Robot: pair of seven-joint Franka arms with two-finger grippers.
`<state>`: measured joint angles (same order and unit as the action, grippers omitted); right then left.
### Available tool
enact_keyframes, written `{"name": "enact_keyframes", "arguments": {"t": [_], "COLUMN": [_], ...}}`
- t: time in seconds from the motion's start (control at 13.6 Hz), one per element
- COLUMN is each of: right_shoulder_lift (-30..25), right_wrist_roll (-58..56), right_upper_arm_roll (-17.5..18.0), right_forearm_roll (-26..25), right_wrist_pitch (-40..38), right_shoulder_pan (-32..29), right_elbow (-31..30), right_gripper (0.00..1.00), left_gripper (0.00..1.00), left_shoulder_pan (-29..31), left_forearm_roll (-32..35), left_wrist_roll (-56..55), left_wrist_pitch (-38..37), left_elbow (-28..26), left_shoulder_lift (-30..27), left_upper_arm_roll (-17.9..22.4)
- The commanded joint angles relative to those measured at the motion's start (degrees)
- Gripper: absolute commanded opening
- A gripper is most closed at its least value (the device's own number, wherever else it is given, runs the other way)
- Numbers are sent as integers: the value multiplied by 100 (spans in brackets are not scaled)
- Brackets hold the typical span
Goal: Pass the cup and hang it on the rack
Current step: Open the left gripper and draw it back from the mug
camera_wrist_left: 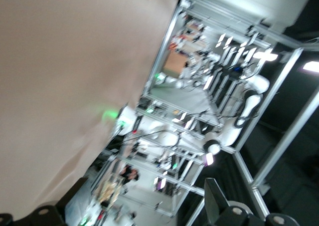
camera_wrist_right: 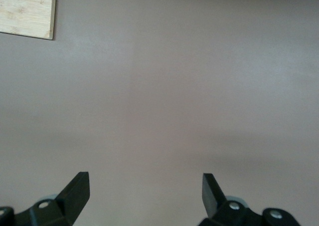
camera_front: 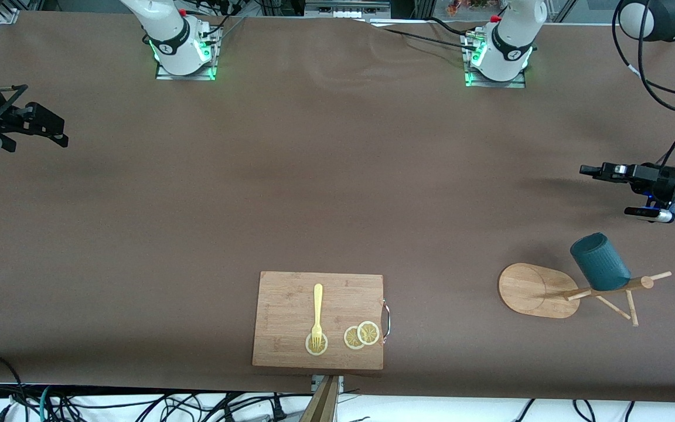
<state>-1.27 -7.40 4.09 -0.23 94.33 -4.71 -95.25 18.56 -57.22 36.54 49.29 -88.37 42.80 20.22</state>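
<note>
Robotics lab: two arm bases (camera_front: 182, 50) bolted to covered table (camera_front: 314, 176), aluminium frames (camera_wrist_left: 209, 111), loose cables (camera_front: 138, 407).

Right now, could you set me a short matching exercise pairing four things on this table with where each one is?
Things:
1. cup
2. fork
3. left gripper
4. right gripper

Places:
A. lying on the cutting board, tines on a lemon slice
B. open, in the air at the right arm's end of the table
C. hanging on the rack
D. open, in the air above the table near the cup

Pairs: 1-C, 2-A, 3-D, 4-B
</note>
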Motion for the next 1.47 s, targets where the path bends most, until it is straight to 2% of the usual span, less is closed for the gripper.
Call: {"name": "enact_keyframes", "arguments": {"t": [0.0,0.15,0.44,0.81,1.1,1.25,1.39], "right_shoulder_lift": [-48,-48,-57,-57,-40,-57,-49], "right_wrist_roll": [37,37,37,37,19,28,37], "right_upper_arm_roll": [118,118,118,118,118,118,118], "right_forearm_roll": [85,85,85,85,94,94,94], "right_wrist_pitch": [-81,-81,-81,-81,-73,-73,-81], "right_shoulder_pan": [-144,-144,-153,-145,-179,-180,-162], "right_elbow": [42,42,42,42,42,42,42], "right_gripper": [100,100,100,100,100,100,100], "left_gripper": [100,100,100,100,100,100,100], "left_shoulder_pan": [-221,-344,-765,-1441,-1671,-1715,-1724], "left_forearm_roll": [666,1019,1774,3170,4927,5290,5327], "left_wrist_roll": [90,3,-752,-938,-886,-929,-938], "left_wrist_pitch": [45,98,290,1545,2994,3515,3858], "left_elbow": [4,65,960,1058,1067,1058,1058], "left_shoulder_lift": [-368,-605,-948,-1624,-2205,-2389,-2670], "left_upper_arm_roll": [26,35,26,-44,-957,-1134,-1143]}}
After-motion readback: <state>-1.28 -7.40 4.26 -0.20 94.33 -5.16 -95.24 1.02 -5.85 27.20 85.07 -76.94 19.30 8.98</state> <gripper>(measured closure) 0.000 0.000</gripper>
